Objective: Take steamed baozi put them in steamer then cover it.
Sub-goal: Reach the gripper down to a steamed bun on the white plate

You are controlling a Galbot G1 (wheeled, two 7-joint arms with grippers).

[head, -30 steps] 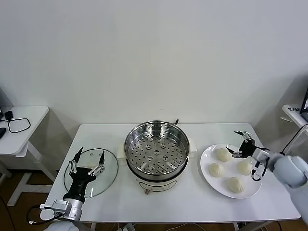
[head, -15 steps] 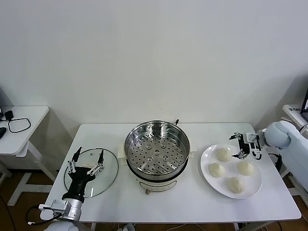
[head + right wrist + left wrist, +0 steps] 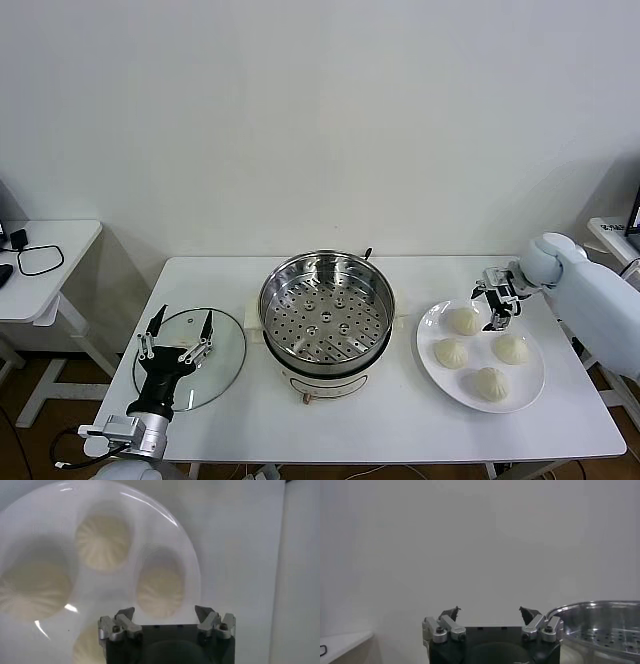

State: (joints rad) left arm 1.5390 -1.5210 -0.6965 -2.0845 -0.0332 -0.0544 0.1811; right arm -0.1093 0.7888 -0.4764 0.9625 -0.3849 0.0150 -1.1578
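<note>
Left claw [image 3: 180, 335] spread apart, above cover [image 3: 225, 362] at table's [image 3: 390, 435] left edge. Steamer [image 3: 326, 310] mid-table, no buns inside. Four steamed baozi [image 3: 463, 320] on plate [image 3: 430, 325] at right edge; right claw [image 3: 494, 298] apart, hovering over them.

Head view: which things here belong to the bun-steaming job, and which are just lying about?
Job:
- four baozi on the white plate
- steamer, tray bare
- glass lid, flat on the table
- right claw, open above the plate
- left claw, open over the lid

Lying about:
- side table
- black cable on it
</note>
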